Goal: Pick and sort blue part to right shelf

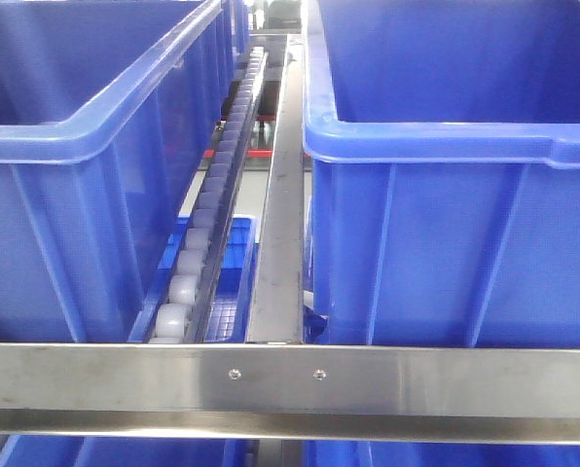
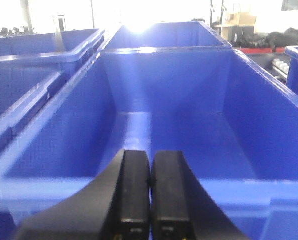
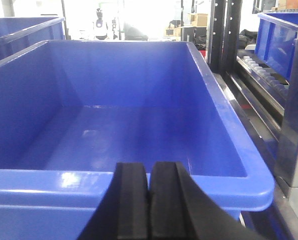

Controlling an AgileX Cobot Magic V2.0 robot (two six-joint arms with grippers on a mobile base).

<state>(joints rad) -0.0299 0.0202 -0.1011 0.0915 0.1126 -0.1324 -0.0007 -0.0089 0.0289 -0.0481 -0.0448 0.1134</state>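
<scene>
The right shelf fills the front view: a stainless-steel front rail [image 1: 290, 377], a pale roller track [image 1: 207, 209] and two large deep blue bins, one left [image 1: 86, 175] and one right [image 1: 455, 195]. My left gripper [image 2: 150, 155] is shut with nothing between its black fingers, hovering at the near rim of a long empty blue bin [image 2: 179, 100]. My right gripper [image 3: 149, 167] is shut and empty at the near rim of another empty blue bin [image 3: 139, 125]. No blue part shows in any view. Neither gripper shows in the front view.
More blue bins stand left of the left gripper's bin [image 2: 19, 65] and behind it [image 2: 164, 32]. A steel upright and roller rails [image 3: 269, 95] run right of the right gripper's bin. A steel divider rail [image 1: 280, 224] runs between the two bins; lower bins show below.
</scene>
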